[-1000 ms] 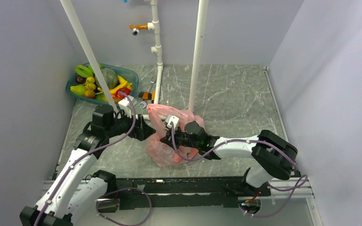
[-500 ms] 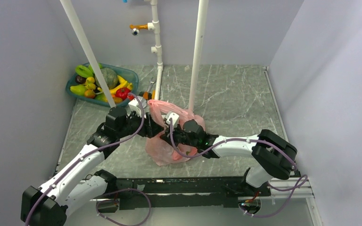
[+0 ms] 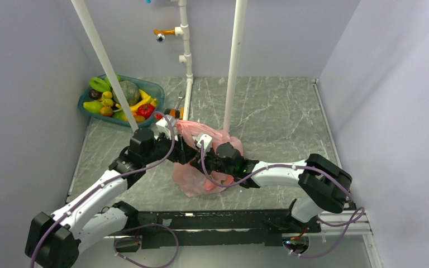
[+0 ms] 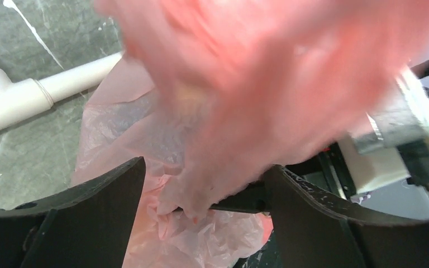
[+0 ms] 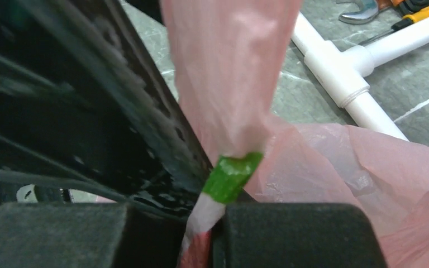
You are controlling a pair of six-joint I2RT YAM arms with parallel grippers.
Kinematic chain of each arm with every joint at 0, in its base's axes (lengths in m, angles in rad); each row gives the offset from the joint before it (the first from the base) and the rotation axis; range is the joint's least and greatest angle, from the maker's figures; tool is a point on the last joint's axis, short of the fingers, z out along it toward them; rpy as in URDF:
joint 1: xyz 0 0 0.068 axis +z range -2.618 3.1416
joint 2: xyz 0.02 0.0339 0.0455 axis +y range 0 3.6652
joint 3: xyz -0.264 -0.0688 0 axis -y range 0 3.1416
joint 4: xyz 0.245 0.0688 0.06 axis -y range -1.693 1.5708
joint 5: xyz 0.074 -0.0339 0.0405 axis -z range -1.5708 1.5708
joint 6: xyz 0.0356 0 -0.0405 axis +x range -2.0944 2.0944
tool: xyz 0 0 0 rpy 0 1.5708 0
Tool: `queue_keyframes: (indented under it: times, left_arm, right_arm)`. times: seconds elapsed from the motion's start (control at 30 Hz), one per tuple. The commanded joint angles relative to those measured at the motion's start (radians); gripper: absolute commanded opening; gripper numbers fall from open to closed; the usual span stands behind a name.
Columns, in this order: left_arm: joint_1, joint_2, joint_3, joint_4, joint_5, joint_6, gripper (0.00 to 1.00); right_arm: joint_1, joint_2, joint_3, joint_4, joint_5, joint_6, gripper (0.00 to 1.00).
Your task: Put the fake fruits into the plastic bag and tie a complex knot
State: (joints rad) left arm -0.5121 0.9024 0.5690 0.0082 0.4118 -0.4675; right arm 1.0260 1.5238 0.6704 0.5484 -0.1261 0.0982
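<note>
We saw our right gripper (image 5: 204, 234) pinched tight on a twisted strip of the plastic bag (image 3: 192, 180) on the table (image 3: 279, 111), our left gripper (image 4: 206, 190) spread wide around its bunched film, and judged a hard pull could tear the film or slip it free.

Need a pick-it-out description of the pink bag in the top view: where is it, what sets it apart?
Start at the grey marble table and the rightmost tall white pipe standing on it; the plastic bag lies crumpled just in front of that pipe's foot. It is the only pink, see-through film there, unlike the teal basin of fake fruits in the far left corner.
</note>
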Motion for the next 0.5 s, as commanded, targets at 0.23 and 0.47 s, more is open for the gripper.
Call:
queue_keyframes:
  times: [0.23, 0.47]
  left_arm:
    - [-0.004, 0.064, 0.068, -0.003, 0.096, 0.074, 0.19]
    - [0.05, 0.033, 0.114, -0.12, 0.22, 0.264, 0.0]
  right_arm:
    - [-0.008, -0.169, 0.045, -0.123, -0.027, -0.058, 0.49]
    - [-0.097, -0.38, 0.174, -0.581, -0.253, -0.241, 0.87]
